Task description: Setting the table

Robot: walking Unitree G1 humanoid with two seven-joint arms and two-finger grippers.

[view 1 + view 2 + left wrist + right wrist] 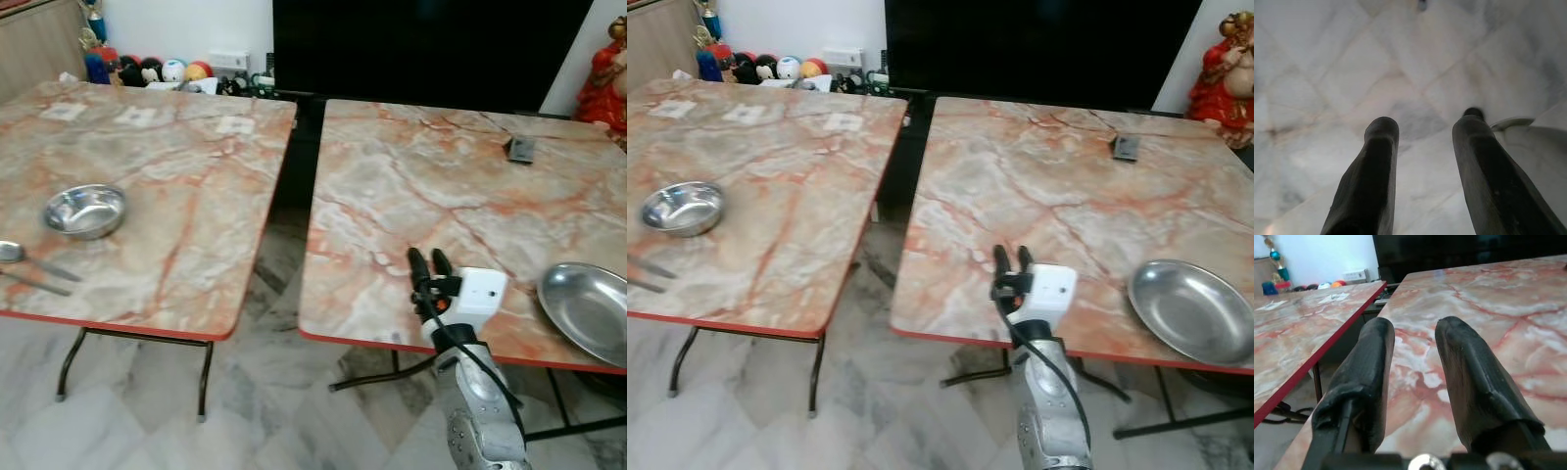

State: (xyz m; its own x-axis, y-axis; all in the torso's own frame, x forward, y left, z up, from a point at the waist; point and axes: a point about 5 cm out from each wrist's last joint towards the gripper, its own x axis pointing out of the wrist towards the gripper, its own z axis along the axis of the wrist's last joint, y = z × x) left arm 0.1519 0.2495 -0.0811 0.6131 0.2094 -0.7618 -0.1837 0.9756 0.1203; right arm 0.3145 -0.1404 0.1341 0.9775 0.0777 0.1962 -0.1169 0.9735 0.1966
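lying bare: bowl [85, 210], plate [588, 308]; right claw [429, 262] slightly spread, nothing pinched

Right gripper [1413, 340] low over marble-patterned table [1508, 318], two black fingers [1469, 377] apart with narrow gap, nothing between them. Tabletop pink-orange with red veins, running away from fingers toward dark screen [1464, 252] at far end. Second table [1298, 328] of same pattern beside it, red edge, gap between the two; dark metal leg [1316, 382] under it. White wall behind, wall socket [1354, 275], row of coloured balls [1320, 285], blue-green ornament [1279, 267] at far corner.
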